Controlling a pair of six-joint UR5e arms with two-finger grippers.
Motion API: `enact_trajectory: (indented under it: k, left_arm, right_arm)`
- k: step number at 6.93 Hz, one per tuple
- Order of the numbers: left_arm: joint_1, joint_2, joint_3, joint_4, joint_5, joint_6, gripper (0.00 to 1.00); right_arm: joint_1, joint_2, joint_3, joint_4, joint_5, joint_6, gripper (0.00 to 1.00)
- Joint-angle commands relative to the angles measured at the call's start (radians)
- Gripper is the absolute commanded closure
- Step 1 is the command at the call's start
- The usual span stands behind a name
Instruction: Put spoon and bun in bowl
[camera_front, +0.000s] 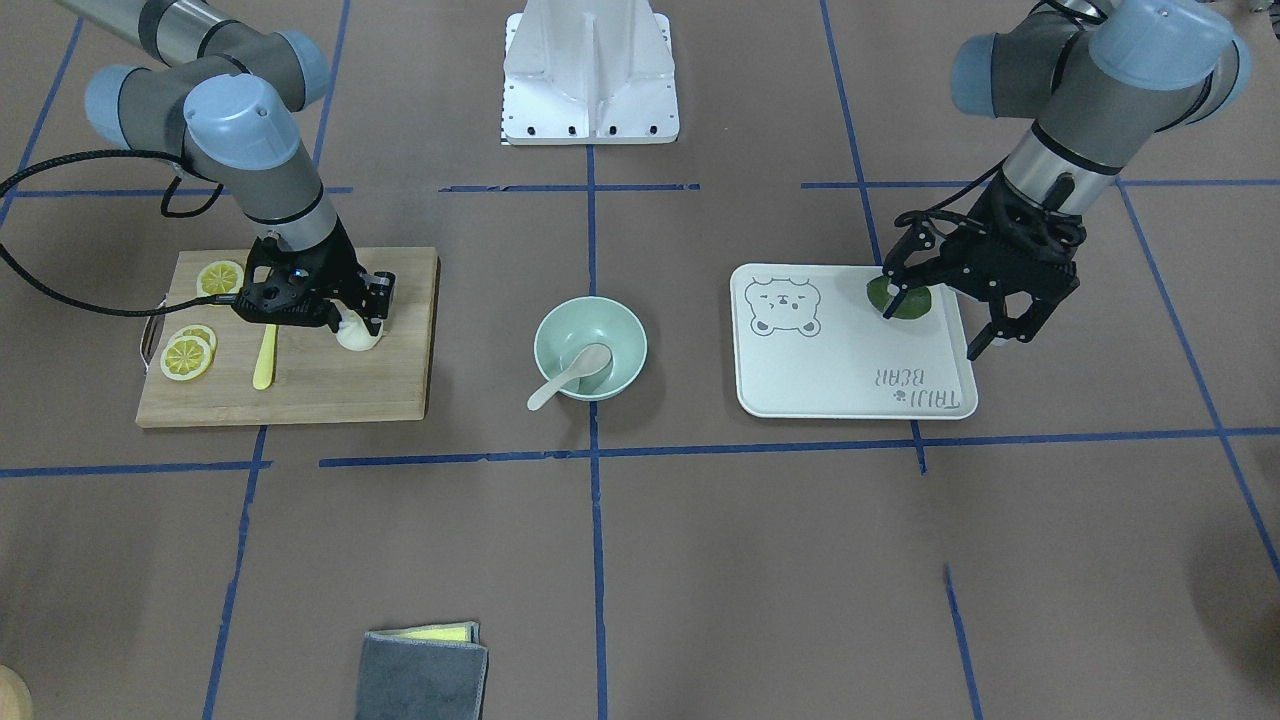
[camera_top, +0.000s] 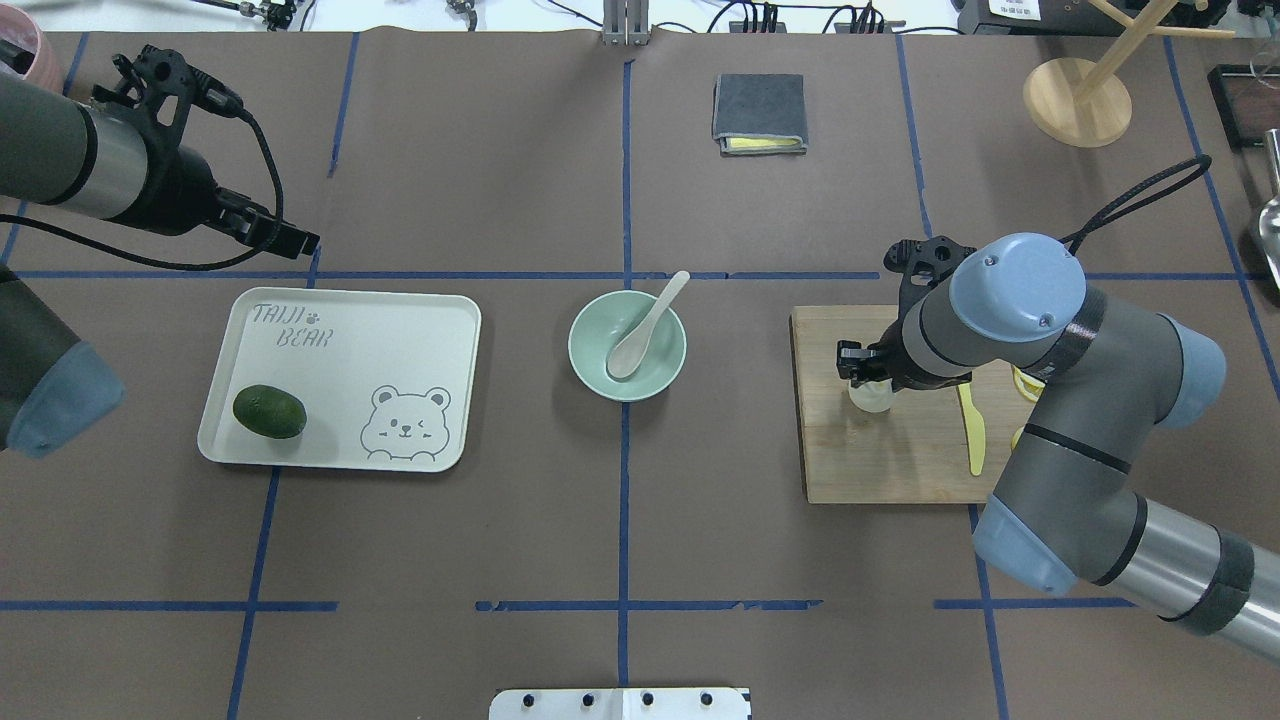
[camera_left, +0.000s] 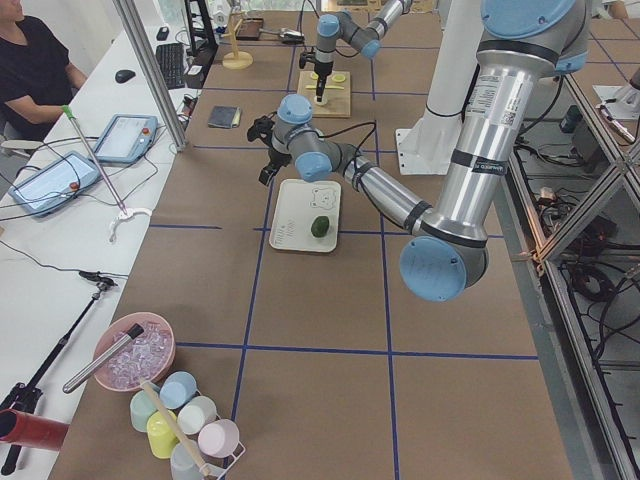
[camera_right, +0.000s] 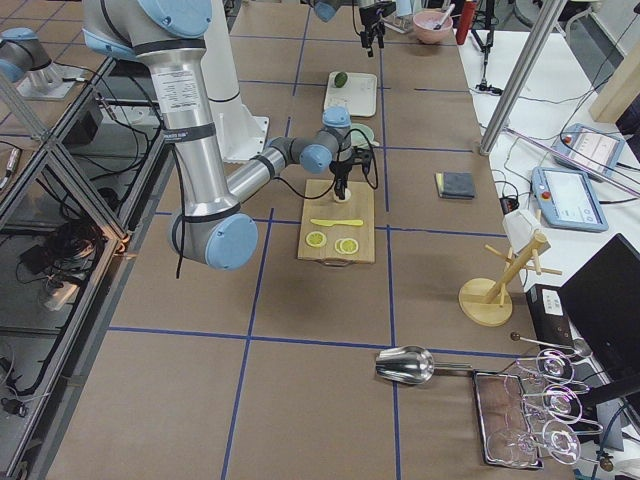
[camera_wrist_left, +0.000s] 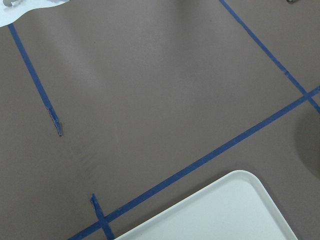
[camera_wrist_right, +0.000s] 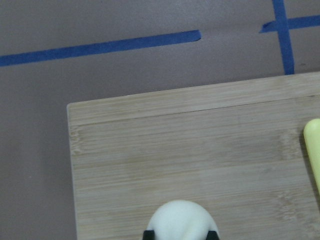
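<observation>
- Mint-green bowl (camera_front: 548, 330) at table centre, front-facing view. The spoon (camera_front: 568, 380) already lies in it, scoop on the floor and handle propped over the rim, so I count that half of the task done. The bun (camera_front: 358, 338) sits on the bamboo cutting board (camera_front: 340, 390). My right gripper (camera_front: 360, 322) is lowered straight over the bun, narrowed to its width with a finger on each flank. My left gripper (camera_front: 932, 322) hangs spread wide and empty above the edge of the bear-print tray (camera_front: 840, 375). I judge it parked clear of the bowl.
- Overhead view. The bun lies at the board's bowl-side edge, apart from the yellow plastic knife (camera_top: 970, 430), which leaves the fingers free room and a short carry.
- Side views. The right arm stands upright over the board. The jaws are too small to read here.
- Left wrist view. Only brown table cover, blue tape and one tray corner show; no fingers are in frame.
- Right wrist view. The bun's white dome meets the bottom edge, with black fingertips (camera_wrist_right: 148, 235) touching both its sides. I judge the grasp still closing and the lift not yet begun.
</observation>
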Motion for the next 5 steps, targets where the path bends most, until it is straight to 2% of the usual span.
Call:
enact_trajectory:
  k: [1,3,4,5]
  left_arm:
    - [0.0,0.0,0.001,0.0,0.0,0.0,0.03]
    - [0.0,-0.002,0.0,0.0,0.0,0.0,0.03]
    - [-0.002,0.0,-0.009,0.0,0.0,0.0,0.03]
    - [0.0,0.03,-0.035,0.0,-0.002,0.0,0.02]
  right_arm:
    - [0.0,0.0,0.022,0.0,0.008,-0.001,1.0]
    - [0.002,0.046,0.08,-0.015,0.02,0.002,1.0]
    - [0.005,0.13,0.059,-0.027,0.014,0.038,1.0]
    - [0.003,0.232,-0.005,-0.028,0.01,0.122,1.0]
